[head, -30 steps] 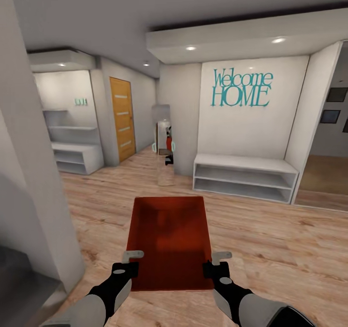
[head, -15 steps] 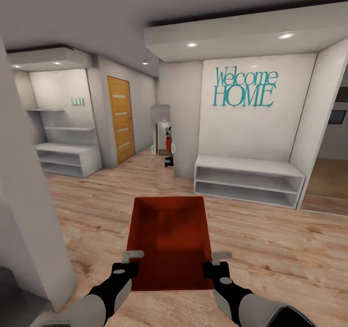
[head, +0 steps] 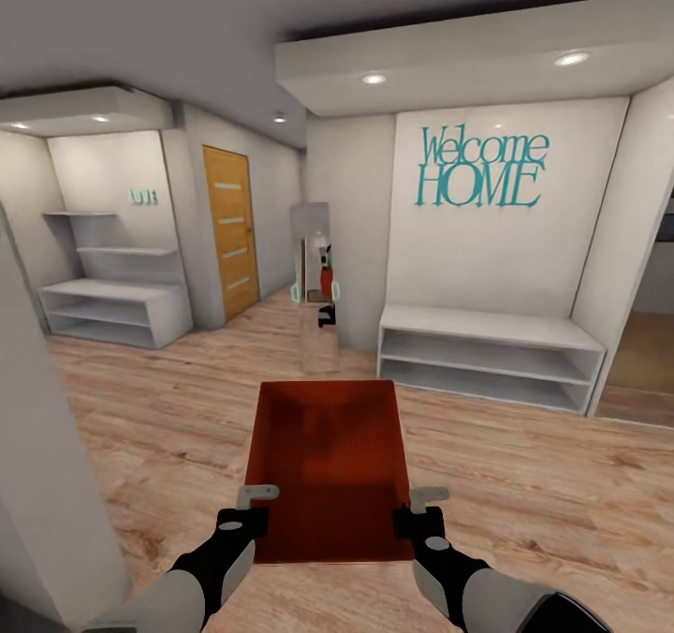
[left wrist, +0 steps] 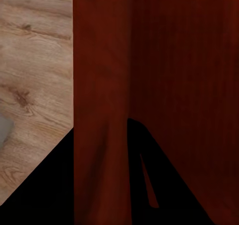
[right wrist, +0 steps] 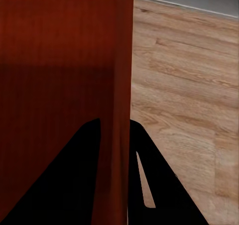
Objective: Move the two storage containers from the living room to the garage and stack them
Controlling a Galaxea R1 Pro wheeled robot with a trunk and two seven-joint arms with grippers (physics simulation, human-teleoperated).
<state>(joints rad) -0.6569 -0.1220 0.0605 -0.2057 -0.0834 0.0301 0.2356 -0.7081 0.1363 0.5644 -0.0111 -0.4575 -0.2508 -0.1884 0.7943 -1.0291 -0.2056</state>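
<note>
The storage container [head: 328, 464] is carried above the wood floor [head: 524, 483], in front of the robot. The left gripper [head: 245, 511] clamps its left wall, and the right gripper [head: 419, 509] clamps its right wall. A white bench [head: 487, 352] stands ahead.

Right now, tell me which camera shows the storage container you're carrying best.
The head view: it shows the whole open-top storage container held between the left gripper and right gripper above the wood floor. Both wrist views show close-ups of one red side wall each, with dark fingers straddling it.
</note>
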